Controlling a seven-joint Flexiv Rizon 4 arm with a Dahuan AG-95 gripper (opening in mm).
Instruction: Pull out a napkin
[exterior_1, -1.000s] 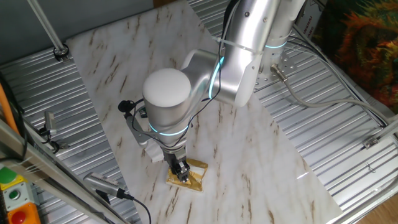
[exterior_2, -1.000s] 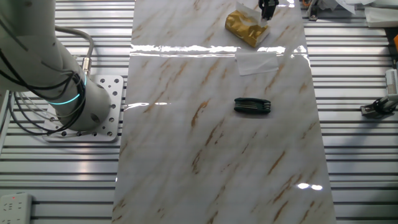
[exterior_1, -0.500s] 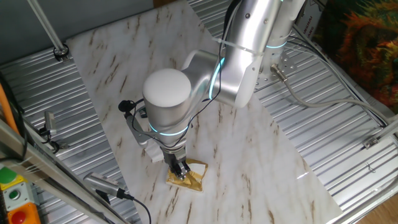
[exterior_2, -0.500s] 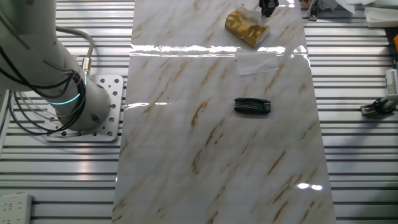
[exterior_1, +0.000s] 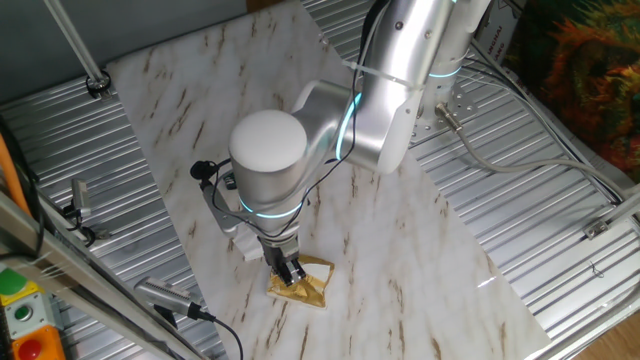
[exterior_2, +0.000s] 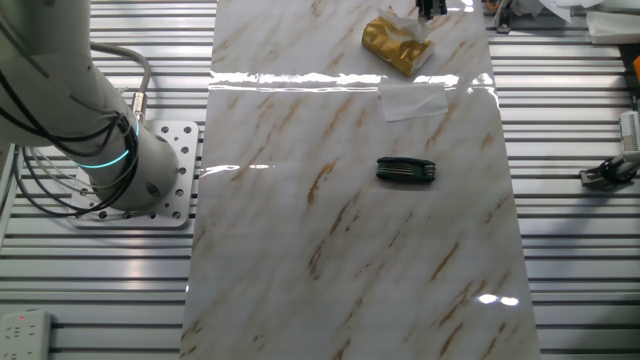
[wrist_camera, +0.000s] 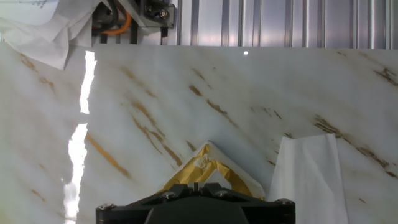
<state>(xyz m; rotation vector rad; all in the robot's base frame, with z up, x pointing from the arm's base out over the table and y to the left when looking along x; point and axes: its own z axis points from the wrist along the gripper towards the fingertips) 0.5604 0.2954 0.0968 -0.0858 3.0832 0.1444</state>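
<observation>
The shiny gold foil packet (exterior_1: 306, 288) lies near the marble board's edge; it also shows in the other fixed view (exterior_2: 393, 42) and the hand view (wrist_camera: 185, 177). A white flap of the napkin (wrist_camera: 216, 178) shows, at the packet's mouth; the rest is hidden inside. My gripper (exterior_1: 291, 272) stands over the packet's mouth, its jaws pressed together right at that white flap. It also shows in the other fixed view (exterior_2: 432, 9) and the hand view (wrist_camera: 194, 185).
A flat white paper wedge (exterior_2: 413, 100) lies on the marble board (exterior_2: 350, 250) beside the packet, seen also in the hand view (wrist_camera: 308, 171). A black folded tool (exterior_2: 405, 170) lies mid-board. Crumpled white paper (wrist_camera: 34, 28) sits beyond the board's edge. Ribbed metal surrounds the board.
My gripper has closed over the packet's mouth. The packet and the flat paper have stayed in place.
</observation>
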